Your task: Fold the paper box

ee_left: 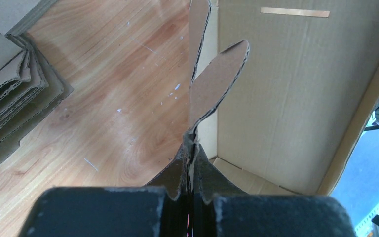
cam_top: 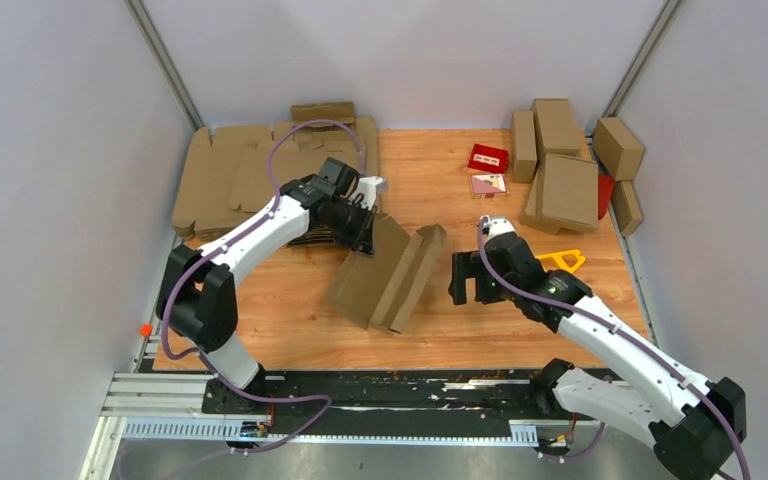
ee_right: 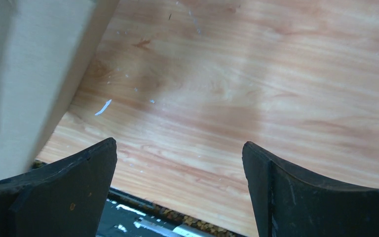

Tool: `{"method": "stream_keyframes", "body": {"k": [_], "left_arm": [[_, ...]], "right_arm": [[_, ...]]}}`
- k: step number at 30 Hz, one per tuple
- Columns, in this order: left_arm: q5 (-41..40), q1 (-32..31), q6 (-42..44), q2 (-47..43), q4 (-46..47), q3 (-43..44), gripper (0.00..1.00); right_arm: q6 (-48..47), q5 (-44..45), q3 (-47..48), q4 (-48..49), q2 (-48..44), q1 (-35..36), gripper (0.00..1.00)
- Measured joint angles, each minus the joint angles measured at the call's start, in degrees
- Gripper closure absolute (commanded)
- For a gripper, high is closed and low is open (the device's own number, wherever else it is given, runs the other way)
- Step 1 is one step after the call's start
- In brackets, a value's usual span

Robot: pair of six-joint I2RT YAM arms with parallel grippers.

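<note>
Top external: plain brown paper box [cam_top: 368, 280]

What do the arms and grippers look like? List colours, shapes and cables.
The left arm and right arm have white tubular links with black joints. A purple cable runs along each. The left gripper and right gripper are black, with broad tapering fingers.

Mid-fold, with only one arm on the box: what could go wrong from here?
The left gripper pinches only a thin cardboard edge of the paper box; it may slip or tear. The right gripper is open and apart from the box, so the half-folded walls could spring back. The pile of flat blanks beside the left gripper could get nudged.
</note>
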Motion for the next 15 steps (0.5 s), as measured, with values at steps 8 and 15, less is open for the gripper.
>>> {"method": "stream_keyframes", "body": {"k": [8, 15], "left_arm": [[1.99, 0.59, -1.75, -3.39, 3.54, -4.13, 1.00], [3.04, 1.11, -4.15, -7.32, 5.62, -6.36, 1.00]], "right_arm": [[9.14, -5.53, -2.10, -3.67, -2.78, 0.00, 0.09], [10.97, -12.61, -4.26, -1.97, -7.61, -0.02, 0.25]]}}
